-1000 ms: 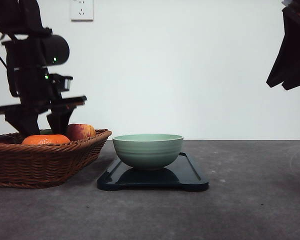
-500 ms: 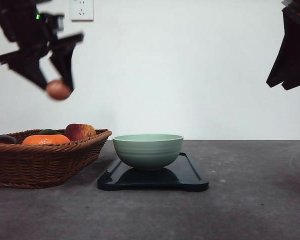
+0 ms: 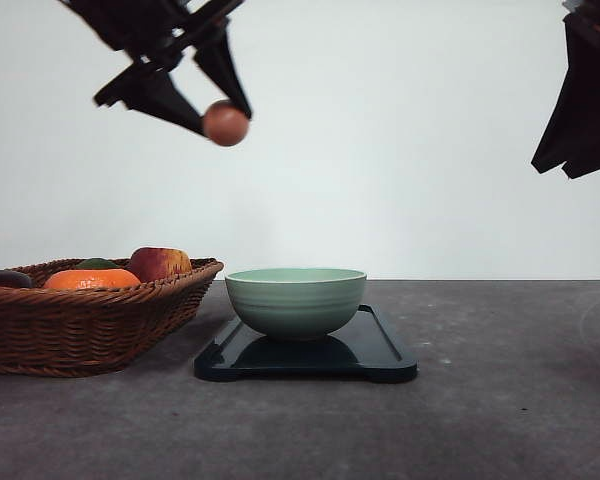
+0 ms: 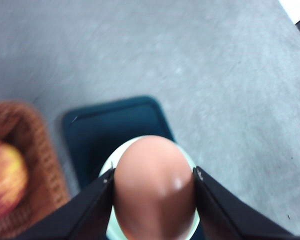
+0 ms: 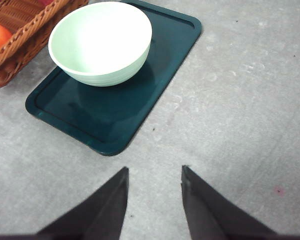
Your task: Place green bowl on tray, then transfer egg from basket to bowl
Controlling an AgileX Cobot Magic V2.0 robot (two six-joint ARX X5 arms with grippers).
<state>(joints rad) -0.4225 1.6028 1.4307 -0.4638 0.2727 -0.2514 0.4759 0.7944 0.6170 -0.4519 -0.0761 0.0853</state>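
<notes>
The green bowl (image 3: 296,300) stands upright on the dark tray (image 3: 380,355), right of the wicker basket (image 3: 80,325). High above the basket's right rim, my left gripper (image 3: 225,123) is shut on the light-brown egg (image 3: 225,123). In the left wrist view the egg (image 4: 155,187) sits between the two fingers (image 4: 90,210), with the bowl's pale rim (image 4: 110,162) and the tray (image 4: 115,127) below it. My right gripper (image 5: 152,177) is open over bare table beside the tray (image 5: 115,110), and the bowl (image 5: 101,42) lies beyond it.
An orange (image 3: 90,279) and a red-yellow apple (image 3: 160,263) lie in the basket, along with a dark item (image 3: 2,278) at its left. The right arm's dark body (image 3: 585,95) hangs at the upper right. Grey table stretches right of the tray.
My left gripper has risen out of the basket with the egg and swung right, toward the bowl. The bowl, tray and right arm have not moved.
</notes>
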